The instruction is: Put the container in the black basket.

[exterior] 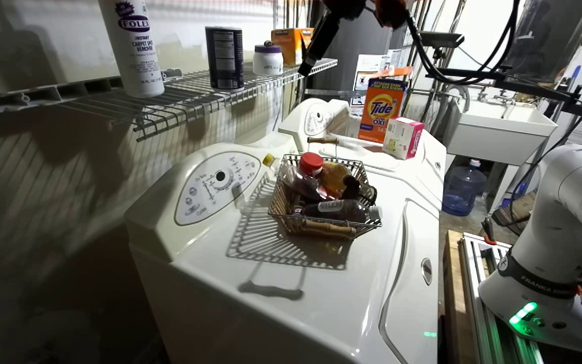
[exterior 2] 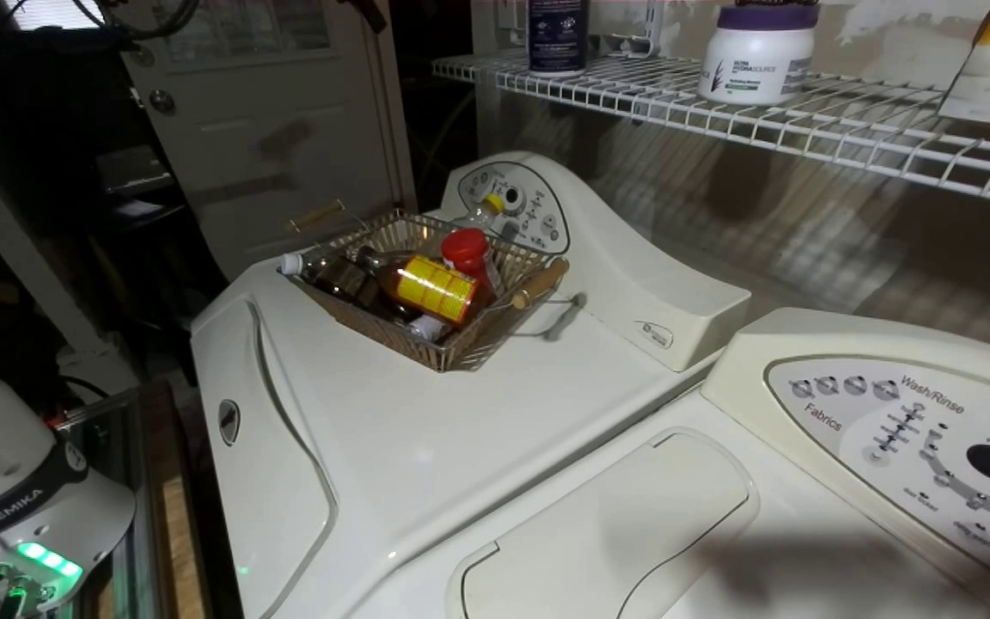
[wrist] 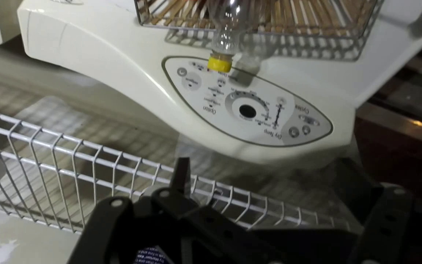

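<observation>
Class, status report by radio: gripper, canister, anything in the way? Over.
Gripper open, empty. Canister upright on wire rack, not yet in basket. Bottles crowd basket, possibly in the way.

one black basket (exterior: 281,199), the clock's centre in an exterior view, holding at least four bottles (exterior: 344,210), exact number hidden, with two wooden handles (exterior: 327,230); one black canister (exterior: 226,58) and one white jar (exterior: 268,63) at eleven o'clock; one tall white bottle (exterior: 137,65) at ten; three boxes (exterior: 381,108), at twelve, one and two; one sink (exterior: 498,139) at two; one jug (exterior: 465,189) at three; two white machines (exterior: 341,303); two control panels (exterior: 217,187); one wire rack (exterior: 190,107); one robot arm (exterior: 564,222), its base (exterior: 533,303) at four; one gripper (wrist: 264,167) with two fingers (wrist: 181,176)
</observation>
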`<action>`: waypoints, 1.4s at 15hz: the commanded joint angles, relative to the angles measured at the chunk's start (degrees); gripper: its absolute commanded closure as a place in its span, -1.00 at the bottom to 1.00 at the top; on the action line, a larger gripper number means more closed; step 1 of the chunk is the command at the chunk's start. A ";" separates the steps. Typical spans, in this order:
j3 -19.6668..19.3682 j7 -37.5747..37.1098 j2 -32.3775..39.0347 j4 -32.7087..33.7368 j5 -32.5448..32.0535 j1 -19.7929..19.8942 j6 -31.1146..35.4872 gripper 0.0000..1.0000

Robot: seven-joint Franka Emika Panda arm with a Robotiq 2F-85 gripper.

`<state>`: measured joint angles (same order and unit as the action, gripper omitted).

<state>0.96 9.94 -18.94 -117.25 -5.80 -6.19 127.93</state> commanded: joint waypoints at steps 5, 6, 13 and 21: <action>-1.23 3.27 8.74 4.91 7.25 0.04 13.64 -1.00; -1.26 3.60 9.90 5.79 8.00 -0.02 15.14 -1.00; -0.54 0.96 17.77 13.95 6.32 1.51 20.50 -1.00; -0.62 -2.76 24.31 21.95 4.61 3.40 22.74 -1.00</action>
<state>-0.18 9.68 2.10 -99.68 0.24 -3.63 150.09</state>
